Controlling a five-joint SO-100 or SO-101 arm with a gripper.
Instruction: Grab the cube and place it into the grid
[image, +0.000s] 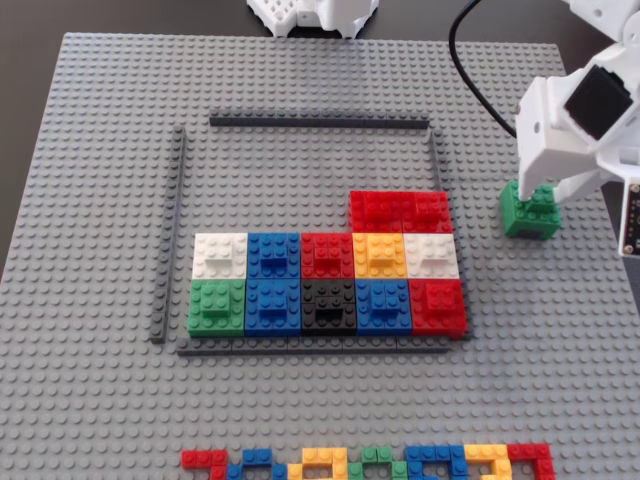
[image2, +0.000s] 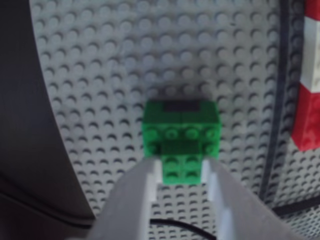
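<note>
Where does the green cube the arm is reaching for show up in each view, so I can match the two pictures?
Fixed view: the cube sits at right, outside the grid, under the tool.
Wrist view: the cube is centre frame, its raised top between the tool's fingers.
Shared landmark: the grid's dark right strip, left of the cube in the fixed view, right in the wrist view.

1 cube (image: 530, 212), 1 grid (image: 318, 122), 12 blocks inside.

White 2-finger gripper (image: 537, 195) at right edge of fixed view, pointing down. In wrist view, both fingers (image2: 145, 185) flank the dark green square Lego cube (image2: 181, 132), closed on its raised top piece.
</note>
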